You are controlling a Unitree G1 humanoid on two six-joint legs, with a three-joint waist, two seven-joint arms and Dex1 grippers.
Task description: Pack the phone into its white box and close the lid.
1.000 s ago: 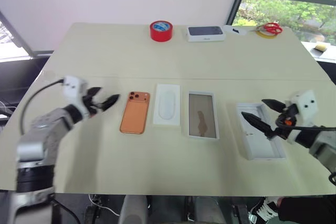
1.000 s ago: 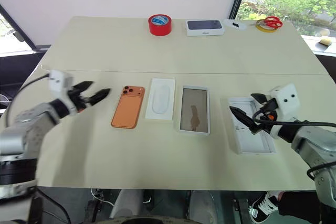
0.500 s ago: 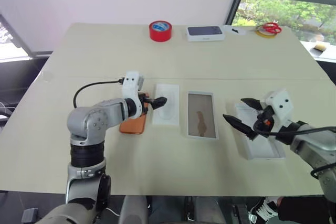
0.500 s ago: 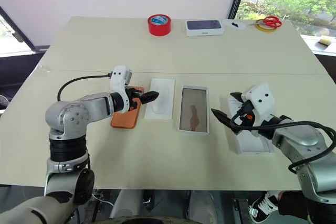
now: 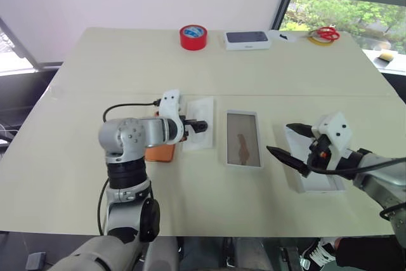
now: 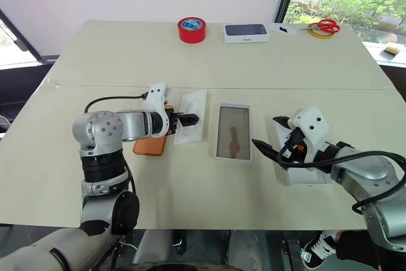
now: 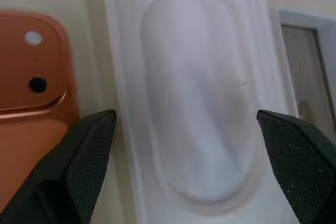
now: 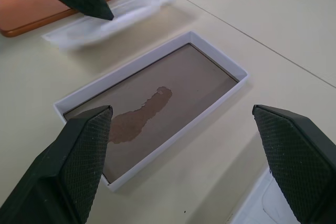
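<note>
Right gripper [image 5: 293, 143] hangs spread over the beige table [image 5: 95, 176], the white box [image 5: 244, 139] just past its fingertips. Left gripper [image 6: 192, 118], fingers apart, straddles the white insert [image 7: 197, 103]; the phone [image 7: 29, 93] sits just outside one fingertip. Farther back: red tape [image 5: 194, 37], then windows.

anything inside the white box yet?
No phone. The white box holds only its brownish-grey floor with a darker smear. The phone lies on the table two places to its left, partly covered by the left arm.
</note>
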